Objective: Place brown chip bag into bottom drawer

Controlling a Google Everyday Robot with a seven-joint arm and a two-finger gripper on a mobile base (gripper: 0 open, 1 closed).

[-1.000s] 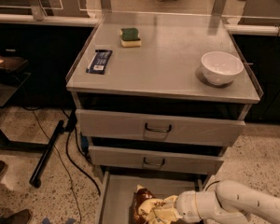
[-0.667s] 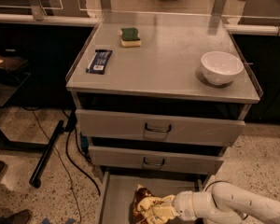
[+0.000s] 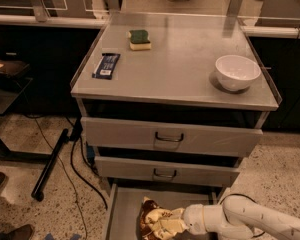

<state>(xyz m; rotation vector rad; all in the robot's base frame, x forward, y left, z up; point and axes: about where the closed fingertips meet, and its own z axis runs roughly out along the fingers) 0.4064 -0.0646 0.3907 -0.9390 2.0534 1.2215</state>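
Clamping the brown chip bag (image 3: 152,219) by its right side in the closed jaws of the gripper (image 3: 176,225), inside the pulled-out bottom drawer (image 3: 121,204), white arm (image 3: 250,221) entering from the right. Sitting on the cabinet top (image 3: 180,74): white bowl (image 3: 237,71), green sponge (image 3: 139,39), dark blue wrapper bar (image 3: 106,66).

Grey metal cabinet top (image 3: 180,69): green-and-yellow sponge (image 3: 139,39) at the back left, dark blue wrapper bar (image 3: 106,65) near the left edge, white bowl (image 3: 237,72) upright at the right. All three well apart. Bottom drawer (image 3: 125,209) is pulled out at floor level and carries the brown chip bag (image 3: 152,219). The gripper (image 3: 171,224) is over the drawer, clamped on the bag's right side.
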